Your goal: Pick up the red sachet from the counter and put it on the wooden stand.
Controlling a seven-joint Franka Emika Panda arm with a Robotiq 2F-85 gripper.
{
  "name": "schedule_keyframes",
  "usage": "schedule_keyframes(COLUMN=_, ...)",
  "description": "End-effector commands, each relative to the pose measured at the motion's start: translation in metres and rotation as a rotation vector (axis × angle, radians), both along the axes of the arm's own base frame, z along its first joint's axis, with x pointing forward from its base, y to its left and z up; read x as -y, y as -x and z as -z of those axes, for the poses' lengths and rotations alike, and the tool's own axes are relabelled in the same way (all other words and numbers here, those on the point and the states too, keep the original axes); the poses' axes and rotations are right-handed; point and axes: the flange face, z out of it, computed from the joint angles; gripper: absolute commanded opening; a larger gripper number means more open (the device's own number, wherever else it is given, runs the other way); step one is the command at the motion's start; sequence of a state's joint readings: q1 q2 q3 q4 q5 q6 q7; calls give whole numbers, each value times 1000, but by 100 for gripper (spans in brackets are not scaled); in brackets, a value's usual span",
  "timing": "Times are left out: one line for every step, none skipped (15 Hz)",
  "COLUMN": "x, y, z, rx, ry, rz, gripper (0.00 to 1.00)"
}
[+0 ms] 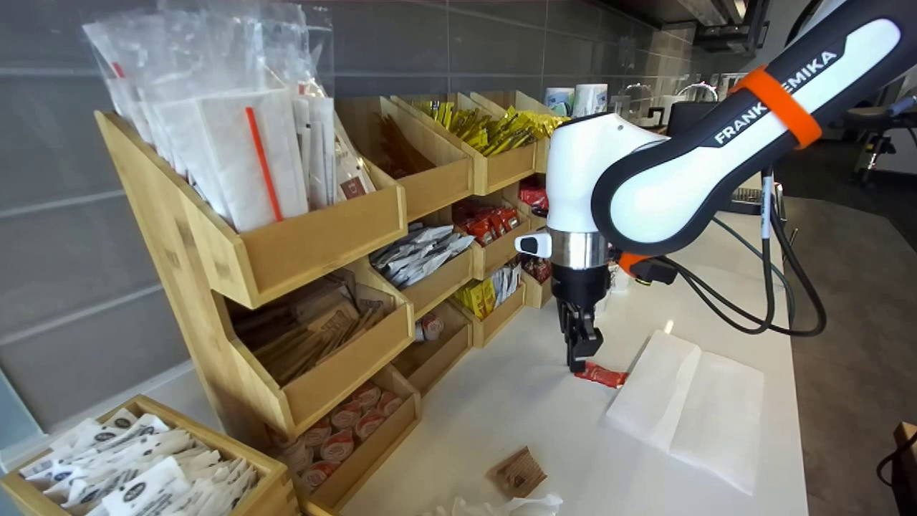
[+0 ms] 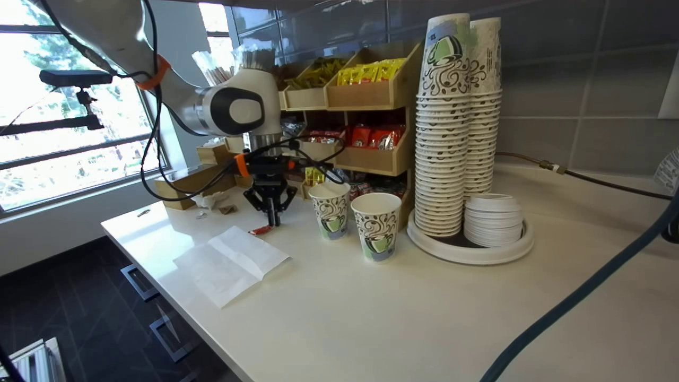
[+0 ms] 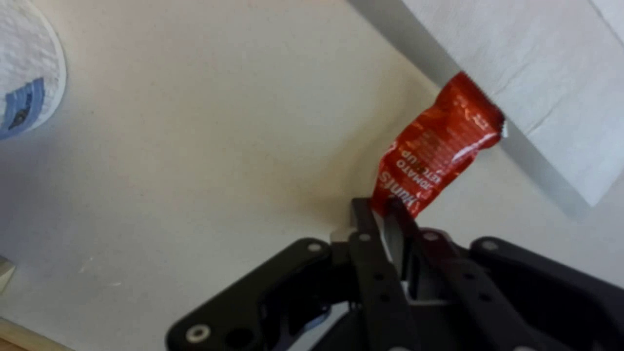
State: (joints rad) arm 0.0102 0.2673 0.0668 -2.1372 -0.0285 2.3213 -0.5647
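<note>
There's the red sachet (image 3: pixel 436 146), right of centre in the wrist view; my gripper (image 3: pixel 380 207) has its jaws nearly together, nipping just the lower end. Clear of the counter (image 3: pixel 219 122)? Can't tell. If I rush, so short a grip could slip, or the far end snag the white sheet (image 3: pixel 551 83), upper right. Bumping the wooden stand (image 1: pixel 351 369), left in an exterior view, could knock it loose.

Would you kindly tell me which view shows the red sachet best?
The wrist view: the red sachet appears large there, its "TOMATO KETCHUP" lettering readable. Both exterior views show it at the gripper, too small to read.
</note>
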Motion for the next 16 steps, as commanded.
schedule_keyframes(x=3, y=-5, z=2, rx=1, ry=-12, rz=-3, gripper=0)
schedule_keyframes(x=3, y=-5, z=1, rx=1, ry=-12, rz=-2, gripper=0)
schedule_keyframes(x=4, y=-5, z=1, rx=2, ry=-13, rz=-3, gripper=0)
schedule_keyframes(x=4, y=-4, z=-2, rx=6, ry=-15, rz=-3, gripper=0)
schedule_keyframes(x=4, y=-4, z=-5, rx=11, ry=-15, rz=-3, gripper=0)
schedule_keyframes(x=3, y=-3, z=-10, rx=18, ry=-18, rz=-7, gripper=0)
schedule_keyframes(x=3, y=-3, z=-15, rx=25, ry=-15, rz=-7, gripper=0)
schedule_keyframes(x=3, y=-2, z=-19, rx=32, ry=-14, rz=-6, gripper=0)
schedule_keyframes(x=3, y=-2, z=-24, rx=39, ry=-13, rz=-4, gripper=0)
schedule_keyframes(x=2, y=-1, z=-27, rx=45, ry=-15, rz=-2, gripper=0)
schedule_keyframes(x=3, y=0, z=-29, rx=48, ry=-14, rz=4, gripper=0)
schedule_keyframes(x=5, y=1, z=-30, rx=48, ry=-11, rz=15, gripper=7)
schedule_keyframes(x=9, y=3, z=-30, rx=43, ry=-15, rz=31, gripper=27)
schedule_keyframes(x=12, y=5, z=-29, rx=40, ry=-19, rz=41, gripper=32)
schedule_keyframes(x=17, y=7, z=-27, rx=36, ry=-24, rz=55, gripper=40)
schedule_keyframes(x=22, y=9, z=-25, rx=34, ry=-29, rz=66, gripper=46)
